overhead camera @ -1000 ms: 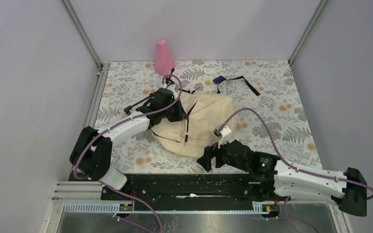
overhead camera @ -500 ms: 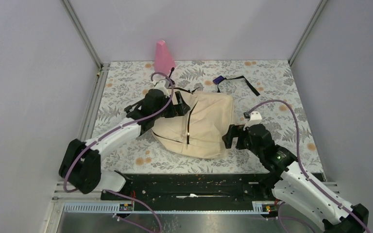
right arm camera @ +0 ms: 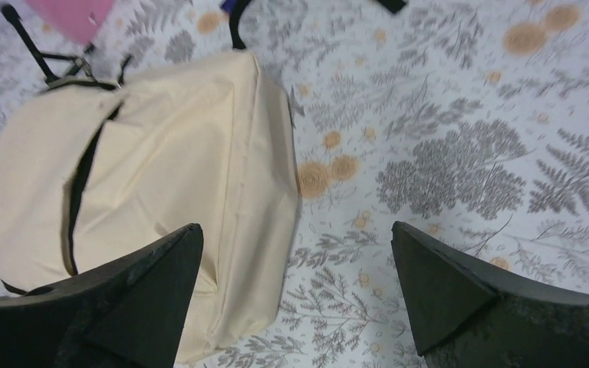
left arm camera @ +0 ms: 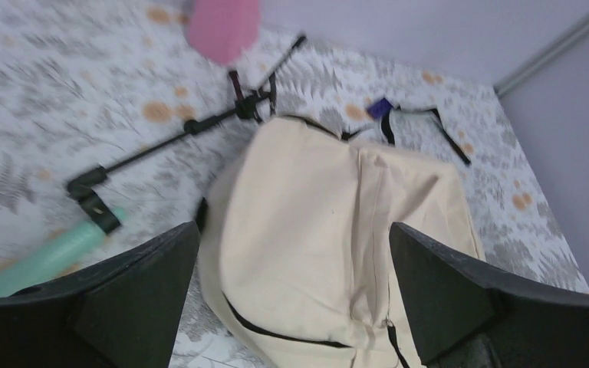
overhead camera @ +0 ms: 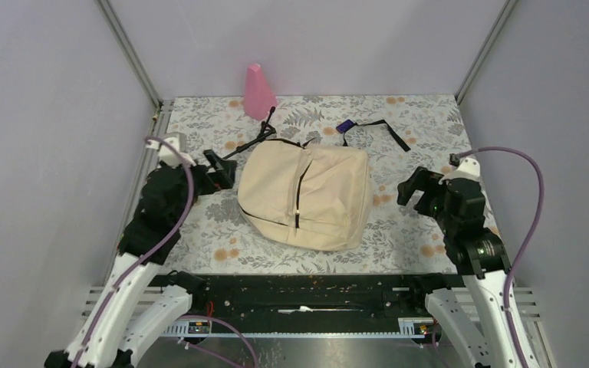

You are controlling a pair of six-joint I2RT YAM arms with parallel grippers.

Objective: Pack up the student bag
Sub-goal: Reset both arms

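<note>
On the flowered table [overhead camera: 445, 130] we see the student bag [overhead camera: 330, 192] lying flat at the centre, its dark zip [overhead camera: 297, 201] running from 12 to 6 o'clock down the front. Nothing rests on it.

At 9 o'clock of the bag we find the left gripper [overhead camera: 221, 167], clear of the fabric with its jaws spread wide. At 3 o'clock is the right gripper [overhead camera: 416, 188], also apart from the bag and spread wide, holding nothing.

At 11 o'clock, by the far wall, stands a pink cone [overhead camera: 258, 90]. A black jointed rod lies beside the bag at 10 o'clock. A black strap [overhead camera: 387, 130] loops out at 1 o'clock, with a small purple tag [overhead camera: 344, 126] beside it.

A mint-green tube [left arm camera: 46, 257] shows only in the wrist views, at 8 o'clock of the bag. It is blurred and cut off by a finger, and from above the left arm hides it.

A second ago the left gripper sat on the bag's 10 o'clock corner and the right one at its 5 o'clock edge; both have since drawn back.
</note>
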